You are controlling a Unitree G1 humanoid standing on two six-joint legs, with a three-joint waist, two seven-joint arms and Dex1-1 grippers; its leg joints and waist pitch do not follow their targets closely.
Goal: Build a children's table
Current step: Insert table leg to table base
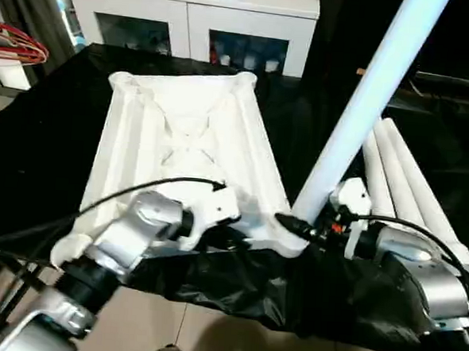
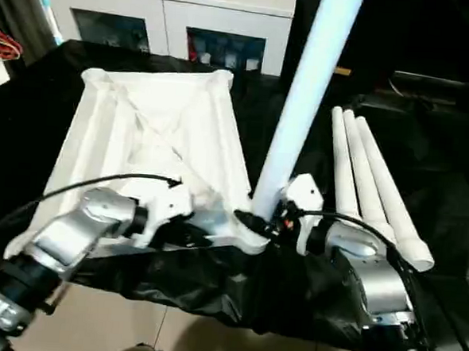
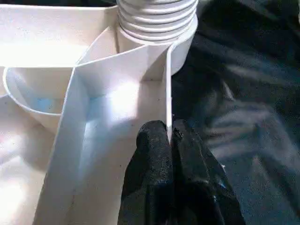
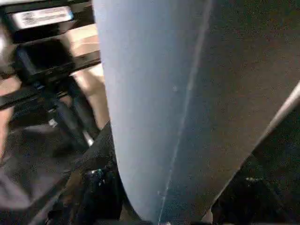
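At tabletop [image 1: 185,133] near-right corner, right gripper [image 1: 307,225] clamps upright leg [image 1: 358,111] low; left gripper [image 3: 171,140] pinches rim wall. Leg looks light, stiff, slick plastic; grip near base.

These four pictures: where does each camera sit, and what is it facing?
Left eye: head, looking down at the tabletop; both silver forearms show.
Right eye: beside it, same scene, spare legs included.
Left wrist: along left gripper, jaws pinching the tabletop's wall.
Right wrist: against the held leg.
Shared: that leg stands in the near corner socket.
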